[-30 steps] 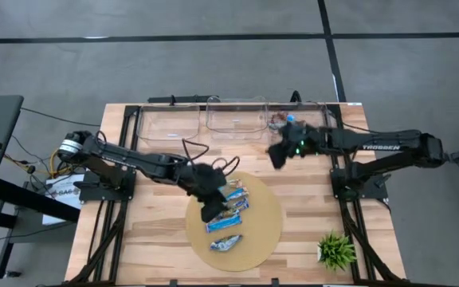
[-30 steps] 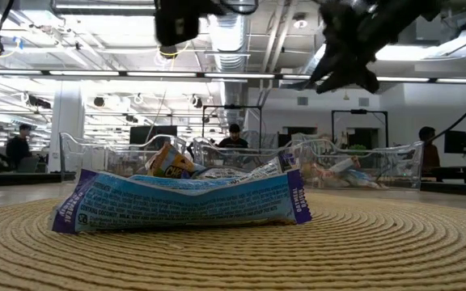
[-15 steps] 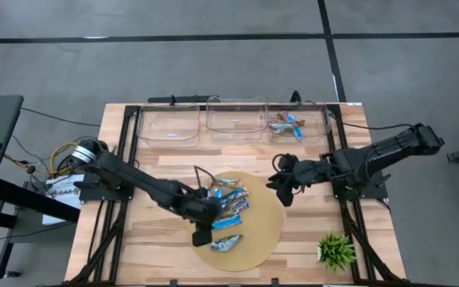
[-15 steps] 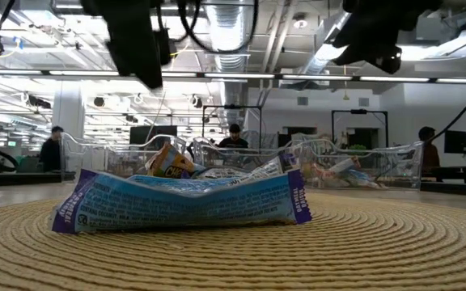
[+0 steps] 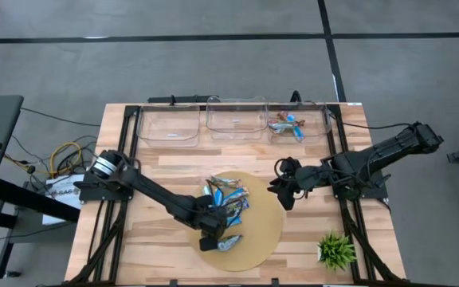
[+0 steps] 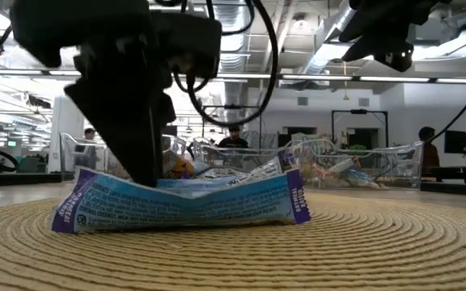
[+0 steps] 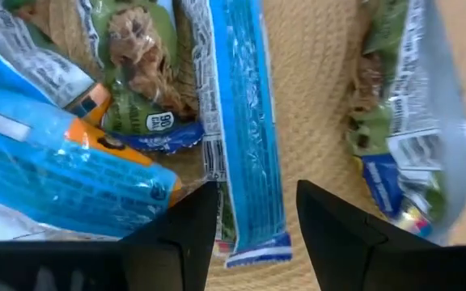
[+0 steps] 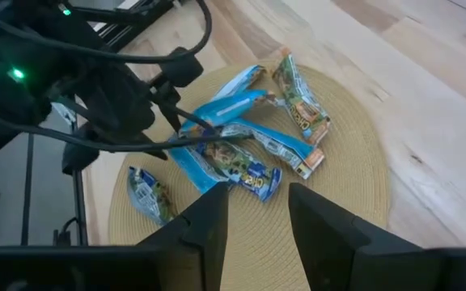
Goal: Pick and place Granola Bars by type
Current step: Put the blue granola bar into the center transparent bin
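Bars (image 5: 226, 199) lie on the mat (image 5: 265, 223) under the left gripper (image 5: 210, 237); bins (image 5: 234, 119) stand behind.

A cluster of Granola Bars (image 5: 228, 198) in shiny blue-and-white and green wrappers lies flat and overlapping just beyond the left pincer (image 5: 211, 236), with one long blue bar (image 7: 245, 129) straight ahead between its fingertips. One separate bar (image 5: 228, 243) lies beside that pincer. More bars (image 5: 285, 125) lie heaped well beyond the right pincer (image 5: 285, 191).
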### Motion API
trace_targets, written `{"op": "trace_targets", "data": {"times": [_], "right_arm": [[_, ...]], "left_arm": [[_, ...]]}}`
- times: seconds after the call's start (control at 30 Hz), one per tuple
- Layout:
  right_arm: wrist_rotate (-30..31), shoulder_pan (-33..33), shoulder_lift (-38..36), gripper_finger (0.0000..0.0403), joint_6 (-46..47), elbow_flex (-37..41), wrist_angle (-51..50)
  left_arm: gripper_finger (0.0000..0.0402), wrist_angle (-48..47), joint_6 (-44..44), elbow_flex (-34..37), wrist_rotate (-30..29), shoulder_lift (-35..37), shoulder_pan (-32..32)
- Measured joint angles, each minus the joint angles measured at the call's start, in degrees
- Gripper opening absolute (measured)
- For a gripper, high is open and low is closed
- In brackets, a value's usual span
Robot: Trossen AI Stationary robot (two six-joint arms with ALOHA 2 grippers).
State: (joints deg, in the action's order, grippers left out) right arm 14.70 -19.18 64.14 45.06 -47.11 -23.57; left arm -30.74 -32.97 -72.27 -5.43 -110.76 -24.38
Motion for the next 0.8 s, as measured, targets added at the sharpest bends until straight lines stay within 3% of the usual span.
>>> {"op": "trace_targets", "data": {"times": [0.4, 0.8], "right_arm": [[-0.7, 0.0, 0.0, 0.0123, 0.1, 0.0, 0.1], [-0.7, 0.0, 0.0, 0.0123, 0.0, 0.0, 0.1]], "left_arm": [[0.0153, 0.3, -1.4, 0.0, -1.2, -1.0, 0.0], [0.0011, 0.3, -4.2, 0.0, -1.0, -1.0, 0.0]]}}
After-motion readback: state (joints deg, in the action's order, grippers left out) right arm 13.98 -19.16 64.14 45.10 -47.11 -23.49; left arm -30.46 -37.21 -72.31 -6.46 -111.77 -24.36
